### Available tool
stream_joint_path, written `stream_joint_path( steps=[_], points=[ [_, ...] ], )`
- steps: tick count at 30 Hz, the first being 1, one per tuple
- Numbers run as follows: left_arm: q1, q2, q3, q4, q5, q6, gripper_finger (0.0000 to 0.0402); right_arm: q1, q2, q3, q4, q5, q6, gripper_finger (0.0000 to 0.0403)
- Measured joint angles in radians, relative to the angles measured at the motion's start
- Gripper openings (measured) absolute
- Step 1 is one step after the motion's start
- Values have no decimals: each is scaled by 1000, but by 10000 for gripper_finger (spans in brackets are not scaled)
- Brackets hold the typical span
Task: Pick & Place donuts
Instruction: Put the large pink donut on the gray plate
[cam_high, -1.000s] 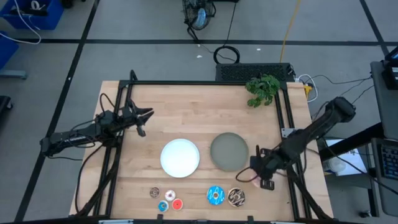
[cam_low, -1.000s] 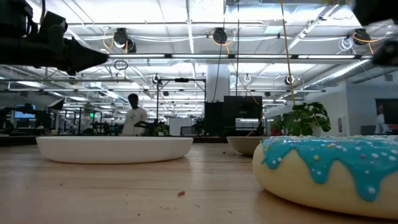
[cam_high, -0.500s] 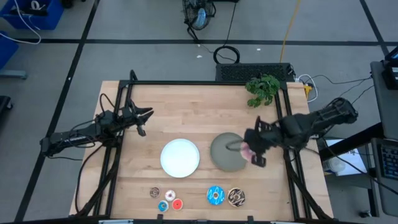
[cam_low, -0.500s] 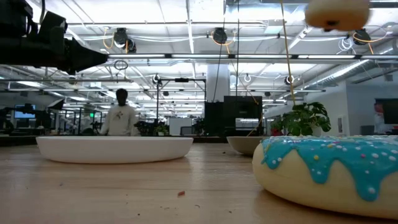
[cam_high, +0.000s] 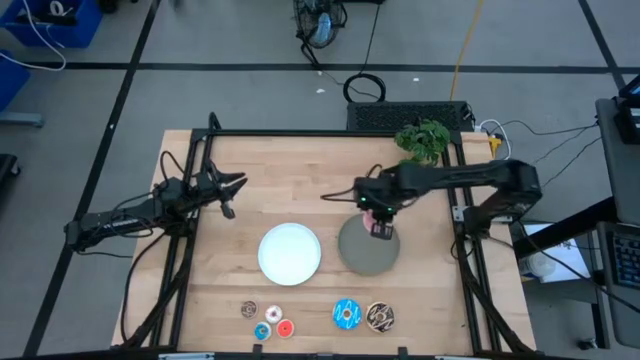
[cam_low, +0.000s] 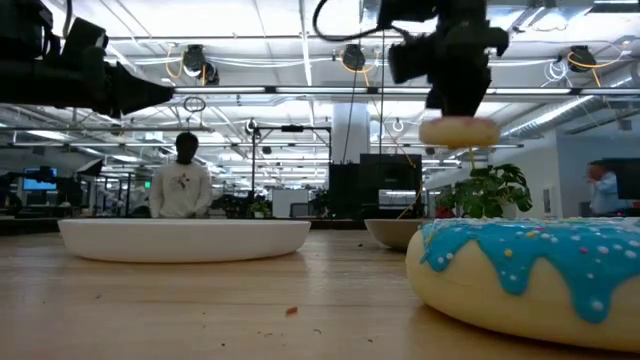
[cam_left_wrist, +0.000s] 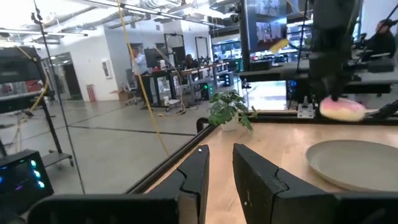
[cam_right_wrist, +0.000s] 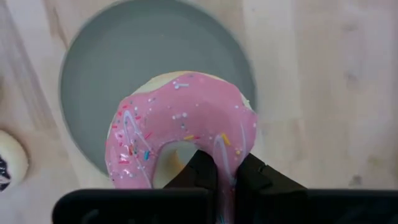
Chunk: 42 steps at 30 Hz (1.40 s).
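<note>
Nearest the worktop's (cam_high: 300, 170) front edge lie the blue sprinkled donut (cam_high: 346, 314), dark brown drizzled donut (cam_high: 380, 317) and four mini donuts (cam_high: 267, 320); behind them sit the white plate (cam_high: 290, 252) and grey plate (cam_high: 368, 250). The right gripper (cam_high: 380, 222), clenched on the pink donut (cam_right_wrist: 180, 127), has swung from the right edge to above the grey plate. The left gripper (cam_high: 232, 186), empty and slightly parted, waits left.

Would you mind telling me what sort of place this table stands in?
Probably an open-plan robotics lab or workshop: exposed ceiling pipes, rows of desks with monitors, and a person walking behind the table.
</note>
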Motion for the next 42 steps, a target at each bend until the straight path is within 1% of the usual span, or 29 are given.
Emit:
stream_joint_path(
  steps=[6, 10, 14, 19, 27, 29, 32, 38, 42],
  points=[
    [0, 0, 0, -5, -31, 16, 76, -23, 113, 0, 81, -4, -103, 10],
    [1, 0, 0, -9, -32, 8, 76, -27, 177, 0, 165, -4, -127, 10],
    [1, 0, 0, -15, -32, 7, 76, -25, 232, 0, 166, -9, -128, 10],
    [1, 0, 0, -18, -32, 11, 76, -17, 258, -27, 171, -7, -128, 10],
    [1, 0, 0, -3, -33, 19, 76, -17, 265, -108, 254, -5, -143, 15],
    [1, 0, 0, 5, -33, 27, 76, -17, 265, -117, 256, -5, -155, 29],
    [1, 0, 0, 7, -34, 32, 76, -16, 264, -121, 256, -4, -172, 62],
    [1, 0, 0, 10, -34, 57, 76, -15, 221, -122, 251, 3, -156, 156],
    [1, 0, 0, 27, -34, 57, 76, -14, 165, -122, 250, 57, -118, 209]
  ],
)
